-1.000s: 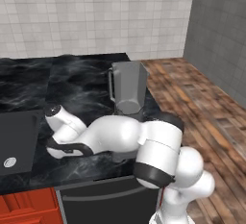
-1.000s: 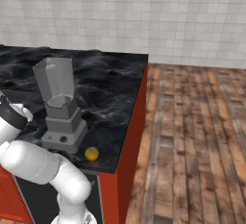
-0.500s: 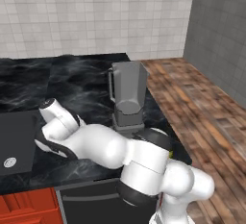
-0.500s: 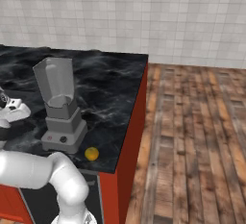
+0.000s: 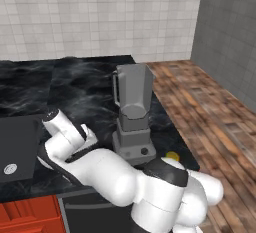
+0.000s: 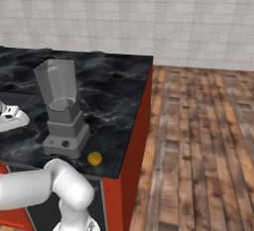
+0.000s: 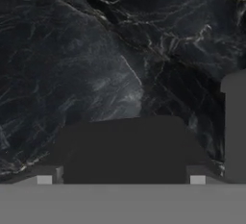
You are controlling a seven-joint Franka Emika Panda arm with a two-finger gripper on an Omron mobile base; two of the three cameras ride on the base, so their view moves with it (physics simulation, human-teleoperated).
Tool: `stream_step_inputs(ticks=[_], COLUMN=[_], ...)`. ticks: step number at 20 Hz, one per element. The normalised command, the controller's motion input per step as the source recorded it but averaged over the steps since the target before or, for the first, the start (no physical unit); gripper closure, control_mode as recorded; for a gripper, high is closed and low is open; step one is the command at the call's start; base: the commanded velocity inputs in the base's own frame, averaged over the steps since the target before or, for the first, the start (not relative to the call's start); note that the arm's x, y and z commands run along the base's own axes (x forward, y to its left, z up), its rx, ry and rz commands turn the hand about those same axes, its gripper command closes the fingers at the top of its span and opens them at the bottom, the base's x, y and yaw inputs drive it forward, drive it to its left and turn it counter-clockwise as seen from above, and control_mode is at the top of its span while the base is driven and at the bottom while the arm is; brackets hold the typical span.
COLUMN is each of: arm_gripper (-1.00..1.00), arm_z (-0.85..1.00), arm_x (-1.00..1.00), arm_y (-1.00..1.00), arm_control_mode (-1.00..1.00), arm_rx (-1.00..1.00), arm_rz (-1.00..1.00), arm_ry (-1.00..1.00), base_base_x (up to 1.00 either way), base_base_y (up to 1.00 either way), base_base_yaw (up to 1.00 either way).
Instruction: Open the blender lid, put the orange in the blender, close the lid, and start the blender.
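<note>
Swung left of the blender point(image 5: 132, 107), the fingers point(image 7: 44, 180) now stand wide, seemingly leaving the lid point(image 7: 125, 146) on the bench point(image 5: 85, 87) (jar open); the orange point(image 6: 94, 158) beside the base comes next.

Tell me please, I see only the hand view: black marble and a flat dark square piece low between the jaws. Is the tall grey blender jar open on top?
Observer: Yes. In both base views the grey blender with the tall tapered jar has no cap on its rim.
Operator: Where is the fruit?
Observer: The small round orange lies on the black marble counter, near its front edge, to the right of the blender's base and apart from it.
Operator: Which way do the controls face?
Observer: The small red button and the round black knob face the counter's front edge.
</note>
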Motion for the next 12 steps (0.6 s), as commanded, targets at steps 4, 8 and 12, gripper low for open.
stream_step_inputs(ticks=[4,8,12], arm_gripper=[-1.0,-1.0,-1.0], arm_z=[-0.1,-0.21,-0.01], arm_x=[0.0,-0.01,-0.21], arm_y=[0.0,0.0,-0.06], arm_control_mode=[-1.0,-1.0,-1.0], arm_rx=[0.07,0.08,0.07], arm_rz=[0.0,0.0,0.0], arm_ry=[-0.26,-0.24,-0.18], base_base_x=[0.0,0.0,0.0], base_base_y=[0.0,0.0,0.0], base_base_yaw=[0.0,0.0,0.0])
